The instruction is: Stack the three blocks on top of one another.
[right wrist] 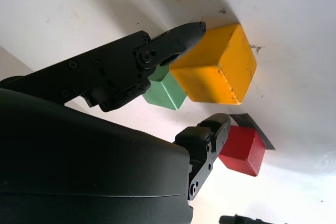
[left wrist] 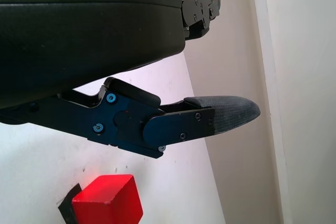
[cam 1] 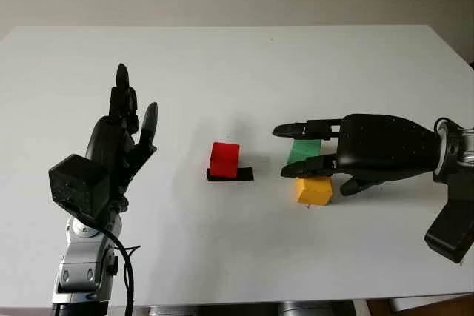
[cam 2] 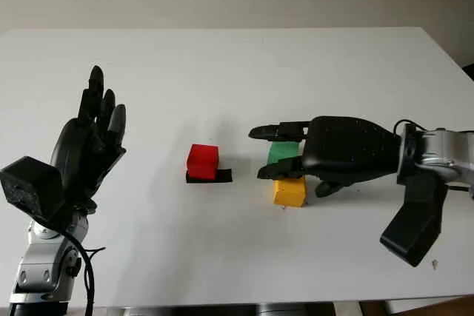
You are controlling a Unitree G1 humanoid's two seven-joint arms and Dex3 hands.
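Black hands, silver wrists, black cables

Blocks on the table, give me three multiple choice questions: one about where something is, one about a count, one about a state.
1. Where does the red block sit?
A. On a black patch
B. On the yellow block
C. At the table edge

2. How many blocks are on the table?
A. Two
B. Three
C. Four

3. What is the left hand doing?
A. Holding the red block
B. Pressing on the green block
C. Raised, open, holding nothing

Answers:
1. A, black shows under and beside it.
2. B, red, green and yellow, none stacked.
3. C, it stands left of the red block; the right hand is over green and yellow.
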